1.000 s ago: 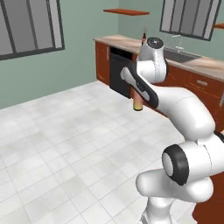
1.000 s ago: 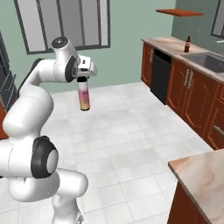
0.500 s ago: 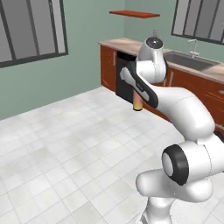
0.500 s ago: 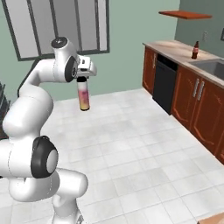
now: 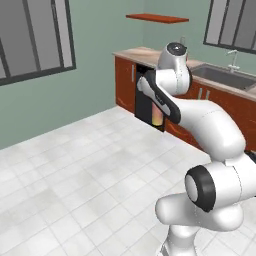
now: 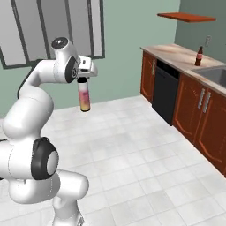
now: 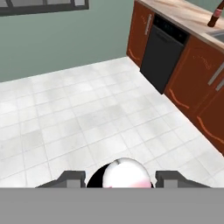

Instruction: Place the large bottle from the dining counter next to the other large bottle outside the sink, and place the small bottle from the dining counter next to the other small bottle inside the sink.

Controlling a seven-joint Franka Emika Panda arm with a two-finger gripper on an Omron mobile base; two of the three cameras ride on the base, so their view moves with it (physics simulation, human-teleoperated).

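My gripper [image 6: 82,80] is shut on the neck of the large bottle [image 6: 84,95], which hangs upright above the tiled floor, pink above and yellow-orange below. In the hand view its white upper body sits between my two fingers [image 7: 72,177]. From the left base view the large bottle's [image 5: 157,117] lower part shows behind my forearm. The other large bottle [image 6: 199,56], dark brown with a red label, stands on the worktop left of the sink [image 6: 215,73]; it shows too in the hand view's top right corner [image 7: 215,16]. The small bottle and the dining counter are out of view.
A marbled worktop [image 6: 170,49] on wooden cabinets [image 6: 186,107] runs along the right wall, with a black dishwasher front [image 6: 163,92]. The sink's silver tap [image 5: 232,57] stands behind the basin [image 5: 221,76]. A shelf [image 6: 186,16] hangs above. Open tiled floor [image 6: 132,150] lies between me and the cabinets.
The whole scene has shifted with the base: the cabinets and sink have slid across both base views. The large bottle stays in my gripper at the same height.
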